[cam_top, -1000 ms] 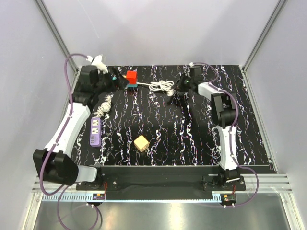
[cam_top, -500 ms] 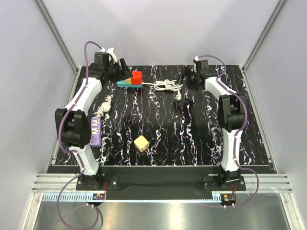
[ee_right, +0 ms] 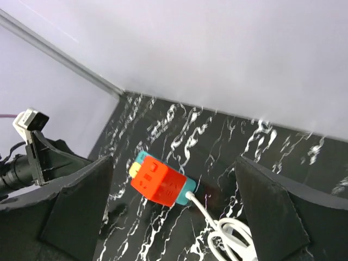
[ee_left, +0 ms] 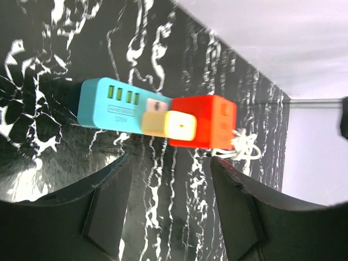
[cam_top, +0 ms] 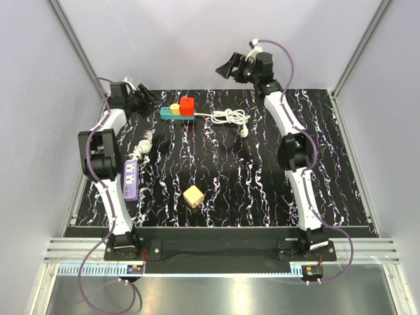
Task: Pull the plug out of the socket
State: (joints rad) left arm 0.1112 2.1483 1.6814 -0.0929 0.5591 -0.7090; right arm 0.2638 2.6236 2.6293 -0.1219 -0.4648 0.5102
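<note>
A: Where does the socket (cam_top: 169,114) lie?

B: On the far side of the mat (cam_top: 262,184), left of centre. It lies flat, long axis left to right. A yellow plug (cam_top: 174,108) and a red plug (cam_top: 187,105) sit in it side by side, red to the right. A white cord (cam_top: 228,118) coils off the right end.

A: And the left gripper (ee_left: 166,168)?

B: Low, just left of the socket, aimed along it. Its fingers (ee_left: 106,201) are spread, with nothing between them. The wrist view frames both plugs dead ahead, so it reads as lined up either to pin the body or to close on a plug. Which plug the task means cannot be told.

A: The right gripper (cam_top: 228,68)?

B: High by the far wall, right of the socket, pointing nearly level. It is spread wide too, and empty. Probably it is placed to leave the left arm room, or poised over the red plug.

A: Progress?

B: None, by judgement: both plugs are in. One arm likely must hold the socket down, or the light strip rises with the plug.
</note>
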